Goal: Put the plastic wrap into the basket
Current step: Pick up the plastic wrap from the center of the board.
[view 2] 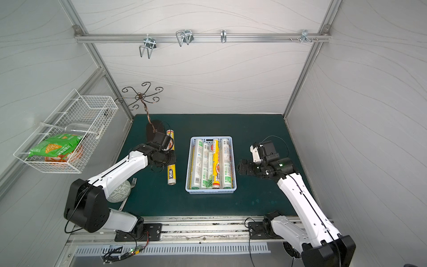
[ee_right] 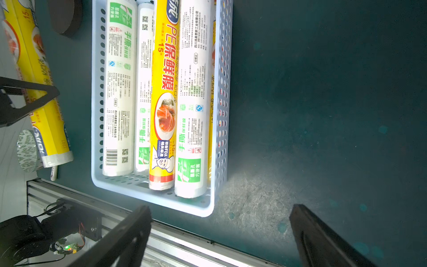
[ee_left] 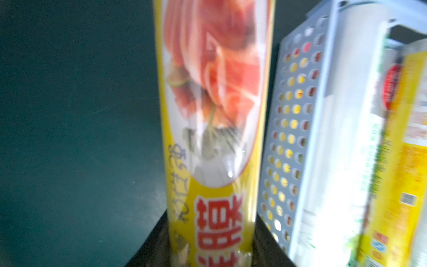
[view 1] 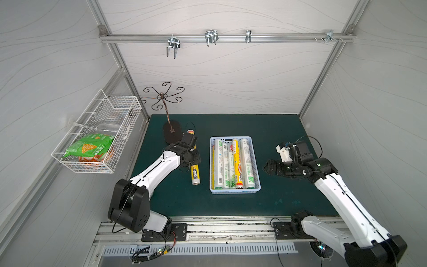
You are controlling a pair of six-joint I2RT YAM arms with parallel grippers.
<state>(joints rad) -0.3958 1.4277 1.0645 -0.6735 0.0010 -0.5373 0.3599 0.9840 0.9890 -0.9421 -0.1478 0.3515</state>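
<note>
Jaws of the left gripper [view 1: 192, 159] are clamped on the one yellow roll [view 1: 195, 175] outside the basket [view 1: 234, 190]; it is held above the mat [view 1: 277, 129] just beside it. The grasp looks done, so next comes a level carry over the rim onto the packed rolls [view 1: 233, 161]. The left arm reaches forward, wrist down. The right gripper [view 1: 266, 168] hovers wide open and empty.

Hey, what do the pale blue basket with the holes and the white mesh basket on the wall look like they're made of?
The pale-blue perforated rectangular basket looks like moulded plastic, smooth with a slight sheen: even colour, round holes, rounded rim. The white wall-hung mesh basket is probably coated metal wire: thin straight rods in a grid.
</note>
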